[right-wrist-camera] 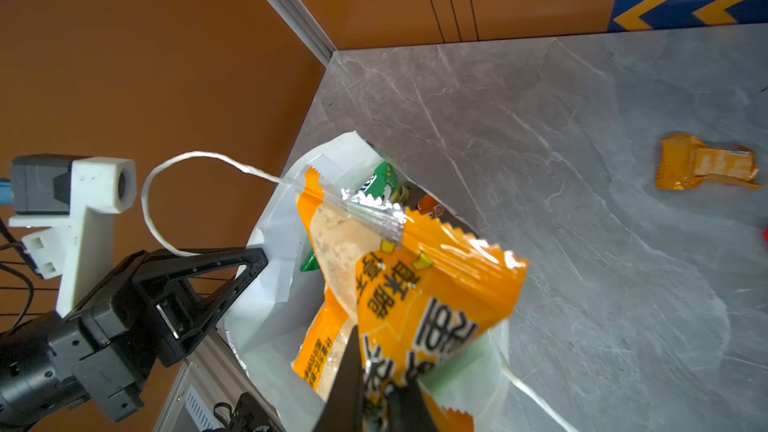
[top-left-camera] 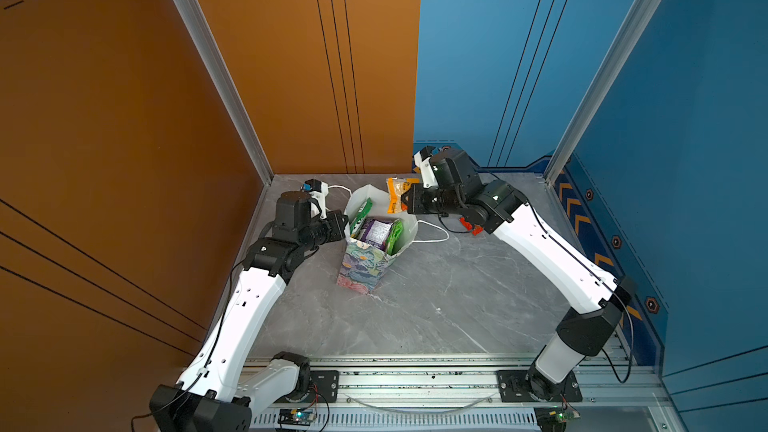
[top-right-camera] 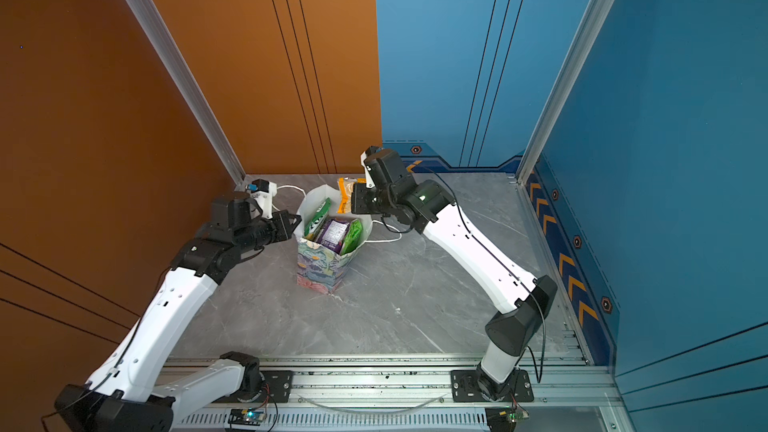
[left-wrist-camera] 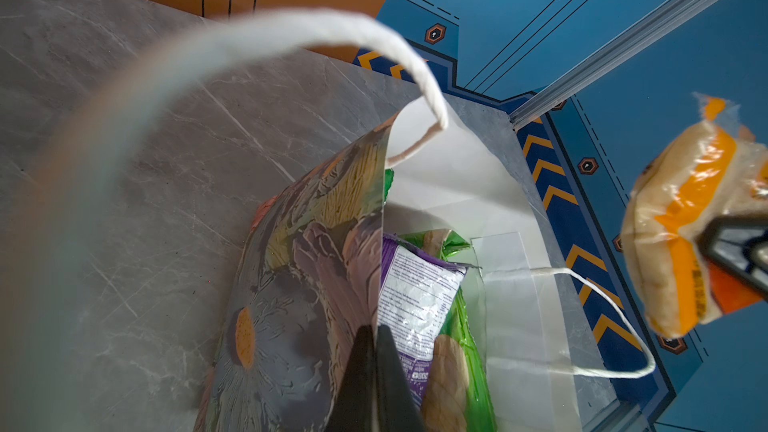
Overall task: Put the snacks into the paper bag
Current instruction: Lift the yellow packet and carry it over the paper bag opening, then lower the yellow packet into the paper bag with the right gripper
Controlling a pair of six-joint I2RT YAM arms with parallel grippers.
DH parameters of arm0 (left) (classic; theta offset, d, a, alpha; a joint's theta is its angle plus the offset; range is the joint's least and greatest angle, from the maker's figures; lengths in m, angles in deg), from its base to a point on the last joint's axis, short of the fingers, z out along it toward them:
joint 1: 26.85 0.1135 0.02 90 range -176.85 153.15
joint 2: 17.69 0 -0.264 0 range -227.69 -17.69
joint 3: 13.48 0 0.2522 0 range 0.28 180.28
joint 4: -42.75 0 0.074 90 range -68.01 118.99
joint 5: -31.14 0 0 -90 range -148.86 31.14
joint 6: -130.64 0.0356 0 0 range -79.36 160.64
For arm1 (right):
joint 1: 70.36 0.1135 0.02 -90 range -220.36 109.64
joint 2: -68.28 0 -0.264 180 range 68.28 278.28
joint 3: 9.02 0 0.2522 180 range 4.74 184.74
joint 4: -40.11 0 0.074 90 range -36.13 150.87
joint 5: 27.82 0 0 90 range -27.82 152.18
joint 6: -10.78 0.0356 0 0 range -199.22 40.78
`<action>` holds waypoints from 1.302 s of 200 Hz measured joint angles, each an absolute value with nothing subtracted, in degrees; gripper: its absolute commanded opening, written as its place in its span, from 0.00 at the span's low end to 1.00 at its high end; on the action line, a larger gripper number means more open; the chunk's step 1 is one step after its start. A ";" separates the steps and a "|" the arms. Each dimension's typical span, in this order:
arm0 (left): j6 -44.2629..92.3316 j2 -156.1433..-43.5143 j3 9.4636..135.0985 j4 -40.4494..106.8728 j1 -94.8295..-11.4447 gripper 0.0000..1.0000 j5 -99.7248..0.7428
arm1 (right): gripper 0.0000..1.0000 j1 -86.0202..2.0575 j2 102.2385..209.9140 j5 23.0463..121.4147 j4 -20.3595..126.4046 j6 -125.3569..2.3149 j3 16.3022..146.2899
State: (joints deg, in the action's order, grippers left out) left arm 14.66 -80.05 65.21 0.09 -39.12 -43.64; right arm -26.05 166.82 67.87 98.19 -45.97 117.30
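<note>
The floral paper bag [top-left-camera: 361, 268] [top-right-camera: 320, 268] stands open in the middle of the table. Inside it lie a purple packet [left-wrist-camera: 419, 292] and green packets [top-left-camera: 360, 214] [left-wrist-camera: 457, 351]. My left gripper [left-wrist-camera: 374, 328] [top-left-camera: 345, 224] is shut on the bag's left wall [left-wrist-camera: 299, 263] at the rim, one finger inside and one outside. My right gripper [right-wrist-camera: 374, 363] [top-left-camera: 405, 201] is shut on an orange packet [right-wrist-camera: 415, 284] [top-left-camera: 397, 193] [left-wrist-camera: 681, 218] with pale contents. It hangs just above the bag's far right rim.
A small orange packet [right-wrist-camera: 702, 164] lies flat on the grey table beyond the bag. A red packet [top-left-camera: 469, 226] shows under my right forearm. The bag's white cord handles [top-left-camera: 434, 232] [left-wrist-camera: 332, 35] loop out on both sides. Walls close the back and sides.
</note>
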 measured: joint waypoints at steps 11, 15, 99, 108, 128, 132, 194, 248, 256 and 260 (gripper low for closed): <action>14.66 -80.05 65.21 0.09 -39.12 0.00 -43.62 | 0.10 -25.11 168.52 67.92 98.28 -45.97 118.69; 14.64 -80.05 65.21 0.09 -39.12 0.00 -43.62 | 0.10 -24.76 169.24 67.92 98.30 -45.97 119.20; 14.66 -80.05 65.21 0.09 -39.12 0.00 -43.64 | 0.10 -23.01 177.64 67.89 98.45 -45.94 122.32; 14.64 -80.05 65.21 0.09 -39.12 0.00 -43.64 | 0.10 -23.01 177.70 67.89 98.47 -45.94 122.34; 14.64 -80.05 65.21 0.09 -39.12 0.00 -43.62 | 0.10 -23.01 177.70 67.85 98.47 -45.94 122.52; 14.64 -80.08 65.21 0.09 -39.12 0.00 -43.62 | 0.10 -23.01 177.77 67.83 98.49 -45.94 122.58; 14.62 -80.05 65.21 0.09 -39.12 0.00 -43.62 | 0.11 -23.19 181.13 65.51 99.35 -45.94 124.71; 14.27 -80.08 65.21 0.09 -39.12 0.00 -43.62 | 0.21 -23.45 183.45 64.61 101.27 -45.83 125.56; 14.27 -80.05 65.21 0.09 -39.12 0.00 -43.62 | 0.23 -23.45 183.49 64.46 101.60 -45.70 125.67; 14.27 -80.05 65.21 0.09 -39.12 0.00 -43.62 | 0.24 -23.45 183.54 64.46 101.86 -45.77 125.80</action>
State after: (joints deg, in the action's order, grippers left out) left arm 14.27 -80.05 65.21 0.09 -39.12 -43.62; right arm -23.45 183.54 64.46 101.86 -45.77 125.80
